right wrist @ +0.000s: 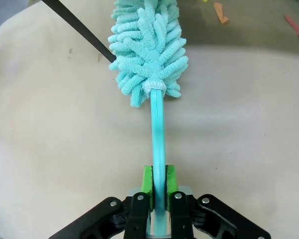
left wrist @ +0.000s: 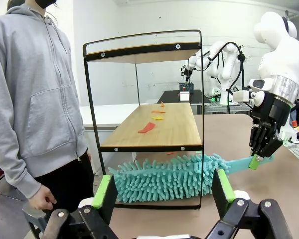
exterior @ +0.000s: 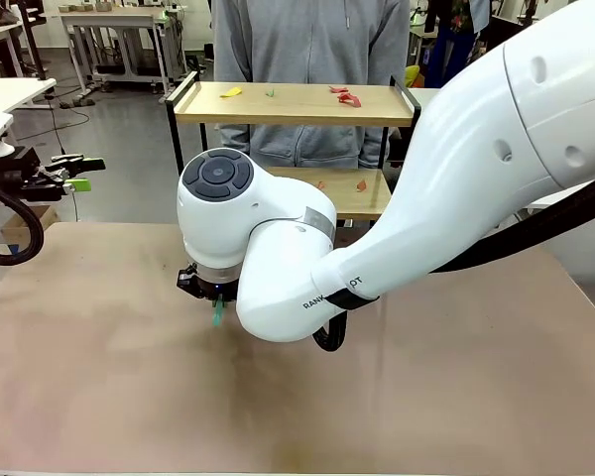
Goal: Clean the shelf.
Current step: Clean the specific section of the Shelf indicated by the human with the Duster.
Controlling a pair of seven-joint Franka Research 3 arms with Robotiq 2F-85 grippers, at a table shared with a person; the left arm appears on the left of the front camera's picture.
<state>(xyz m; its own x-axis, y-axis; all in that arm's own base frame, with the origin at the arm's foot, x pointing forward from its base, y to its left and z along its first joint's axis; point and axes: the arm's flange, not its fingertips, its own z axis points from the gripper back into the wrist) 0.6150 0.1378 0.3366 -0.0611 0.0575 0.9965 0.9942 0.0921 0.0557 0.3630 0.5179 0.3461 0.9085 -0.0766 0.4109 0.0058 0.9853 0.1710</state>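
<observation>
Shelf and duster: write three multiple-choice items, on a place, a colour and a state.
1. The person stands: A behind the shelf, across from the robot; B on the robot's side of it; C on top of it.
2. The duster is: A pink; B turquoise; C black.
3. The right claw is: A open; B shut on nothing; C shut on the duster's handle.
Answers: A, the front view shows them behind the shelf; B, head and handle are turquoise; C, green pads clamp the handle.
</observation>
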